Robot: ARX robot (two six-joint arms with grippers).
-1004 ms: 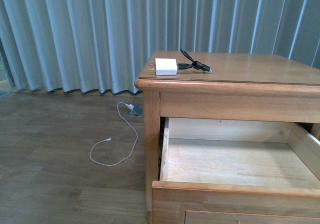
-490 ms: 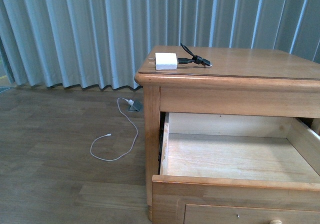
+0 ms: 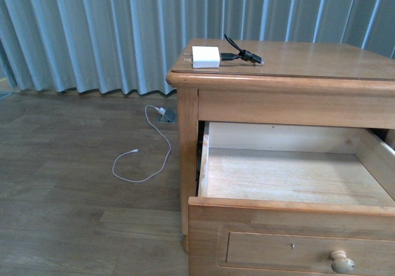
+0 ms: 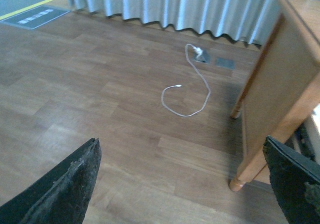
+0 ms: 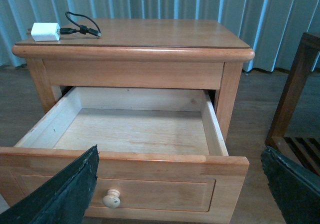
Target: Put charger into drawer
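Observation:
The white charger point(image 3: 205, 57) lies on the nightstand top near its left front corner, its black looped cable point(image 3: 242, 54) trailing right. The right wrist view shows the same charger point(image 5: 45, 31) far from my grippers. The drawer point(image 3: 290, 205) is pulled out, its pale wood interior point(image 5: 135, 130) bare, with a round pale knob point(image 5: 111, 198) on the front. My right gripper point(image 5: 182, 186) is open in front of the drawer's front panel. My left gripper point(image 4: 185, 184) is open above the floor, left of the nightstand. Neither arm shows in the front view.
A thin white cable point(image 3: 148, 165) lies on the wood floor left of the nightstand point(image 3: 296, 81), by a floor socket point(image 3: 166, 117). Curtains point(image 3: 92, 35) hang behind. A dark wooden rack point(image 5: 295, 108) stands right of the nightstand.
The front view has risen: the nightstand, charger and open drawer sit higher in the picture, and the drawer's front panel and knob now show. The charger has not moved on the top.

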